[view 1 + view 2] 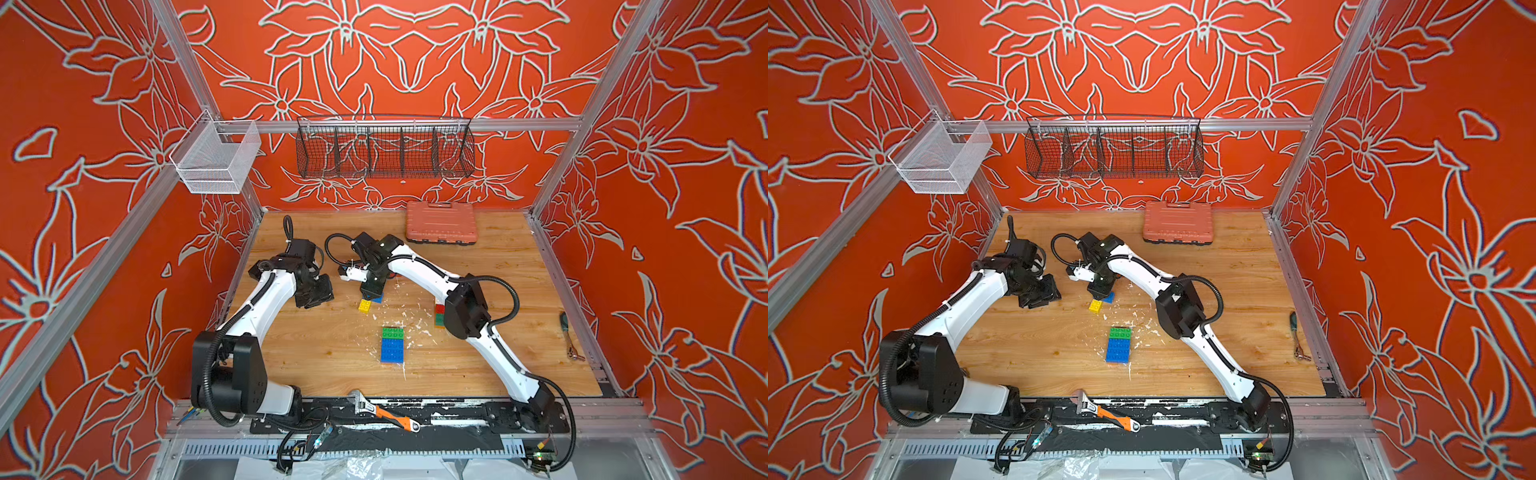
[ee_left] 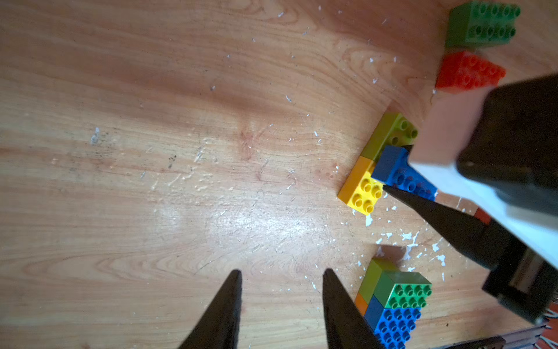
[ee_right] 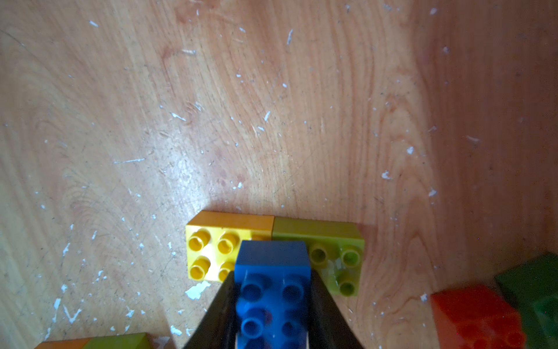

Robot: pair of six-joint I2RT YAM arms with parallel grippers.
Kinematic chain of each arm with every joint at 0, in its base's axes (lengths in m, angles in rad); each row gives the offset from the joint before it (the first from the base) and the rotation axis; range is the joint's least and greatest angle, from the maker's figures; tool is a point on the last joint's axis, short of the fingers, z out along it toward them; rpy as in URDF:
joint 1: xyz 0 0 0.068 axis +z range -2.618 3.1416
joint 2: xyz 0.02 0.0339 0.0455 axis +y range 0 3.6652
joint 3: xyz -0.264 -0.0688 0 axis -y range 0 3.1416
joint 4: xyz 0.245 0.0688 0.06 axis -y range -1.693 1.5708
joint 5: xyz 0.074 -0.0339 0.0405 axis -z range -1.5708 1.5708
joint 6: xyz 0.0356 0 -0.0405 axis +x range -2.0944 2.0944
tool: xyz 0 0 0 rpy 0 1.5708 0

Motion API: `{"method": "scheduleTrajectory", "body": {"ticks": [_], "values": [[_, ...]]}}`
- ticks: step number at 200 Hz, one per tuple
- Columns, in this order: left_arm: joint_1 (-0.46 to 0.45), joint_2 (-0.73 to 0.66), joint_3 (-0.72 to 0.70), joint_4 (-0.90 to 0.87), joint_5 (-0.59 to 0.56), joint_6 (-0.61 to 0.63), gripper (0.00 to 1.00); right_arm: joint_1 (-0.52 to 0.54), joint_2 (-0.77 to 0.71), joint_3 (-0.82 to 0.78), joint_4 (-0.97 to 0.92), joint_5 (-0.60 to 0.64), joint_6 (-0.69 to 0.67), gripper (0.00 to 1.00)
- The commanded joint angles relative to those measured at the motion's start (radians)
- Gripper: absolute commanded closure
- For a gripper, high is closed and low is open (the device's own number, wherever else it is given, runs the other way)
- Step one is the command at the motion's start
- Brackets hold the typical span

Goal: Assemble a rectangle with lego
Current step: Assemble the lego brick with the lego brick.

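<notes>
Under right gripper's blue brick, wrist views reveal lime brick.

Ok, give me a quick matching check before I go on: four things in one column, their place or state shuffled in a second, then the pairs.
Things
1. blue brick
2. yellow brick
3. left gripper
4. wrench

Place or state
A. open, nothing between the jaws
B. lying just off the front edge of the table
C. clamped in the right gripper
D. on the table, side against a lime brick

Pairs: 1-C, 2-D, 3-A, 4-B
</notes>
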Motion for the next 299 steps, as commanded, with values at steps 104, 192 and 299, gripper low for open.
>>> {"method": "scheduleTrajectory", "body": {"ticks": [104, 192, 299], "values": [[0.004, -0.006, -0.006, -0.005, 0.009, -0.004, 0.57, 0.008, 0.033, -0.007, -0.057, 0.010, 0.015, 0.94], [0.004, 0.000, -0.004, -0.007, 0.012, -0.002, 0.57, 0.013, 0.041, -0.003, -0.045, 0.017, 0.059, 0.96], [0.004, 0.003, -0.004, -0.009, 0.012, 0.000, 0.57, 0.011, 0.069, 0.036, -0.041, 0.076, 0.021, 0.98]]}}
